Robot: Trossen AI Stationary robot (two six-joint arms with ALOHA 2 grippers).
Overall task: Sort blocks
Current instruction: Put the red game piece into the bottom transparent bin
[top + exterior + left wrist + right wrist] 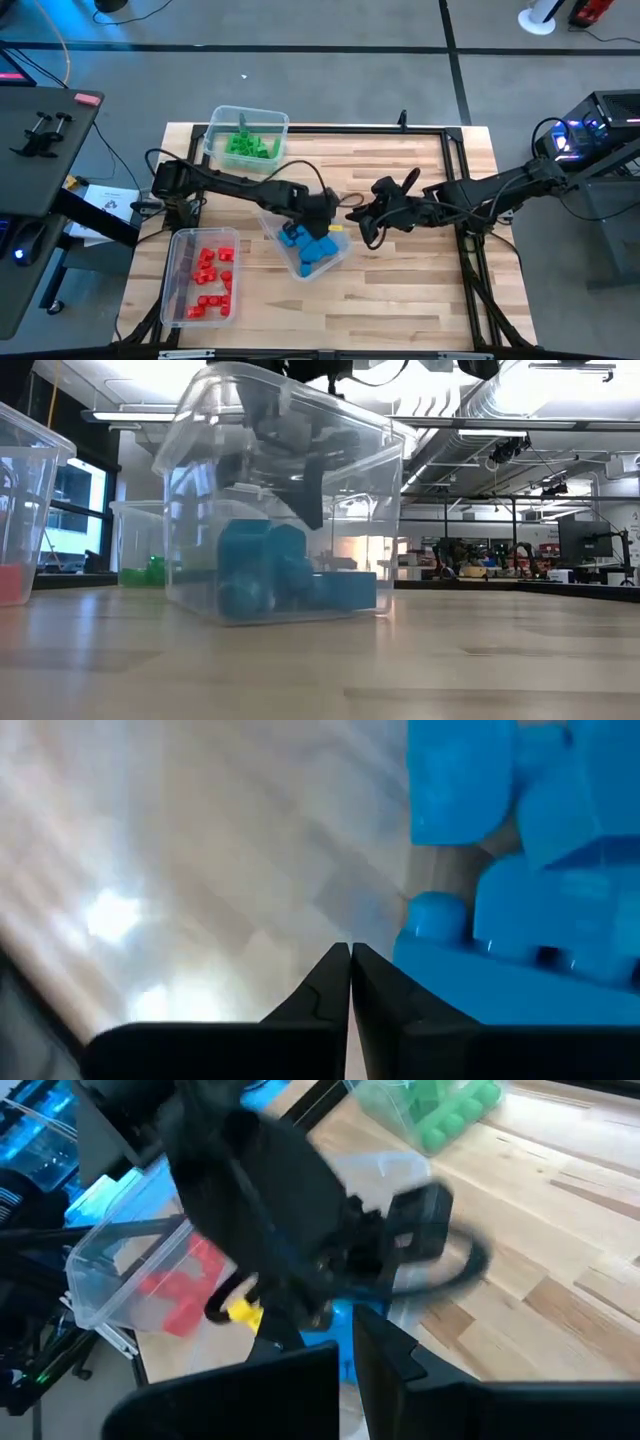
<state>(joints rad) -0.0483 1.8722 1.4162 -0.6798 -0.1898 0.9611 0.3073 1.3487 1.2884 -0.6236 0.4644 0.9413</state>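
The blocks, small studded plastic toy bricks, lie sorted by colour into three clear plastic bins on the pale wooden table (400, 290). Farthest left in the high view, the red blocks (210, 278) fill a long clear rectangular bin (180, 250) near the table's front left corner. Behind it, at the back edge, the bright green blocks (247, 146) sit in a second clear bin (215, 125). Toward the middle, the blue blocks (308, 245) are heaped in a third clear bin (338, 262) that lies turned at an angle to the table edges; the low view shows them piled against its near wall (280, 575).

The left gripper (318, 212) reaches down inside the blue bin. In the left wrist view its two dark fingers (325, 995) are pressed tip to tip with nothing between them, and the blue bricks lie just beside them, apart from the tips.

The right gripper (366, 212) hangs just beside the blue bin's right rim, facing the left arm. Its dark fingers (385, 1345) are closed together and hold nothing; a small yellow piece (245, 1312) shows on the left arm ahead of them.
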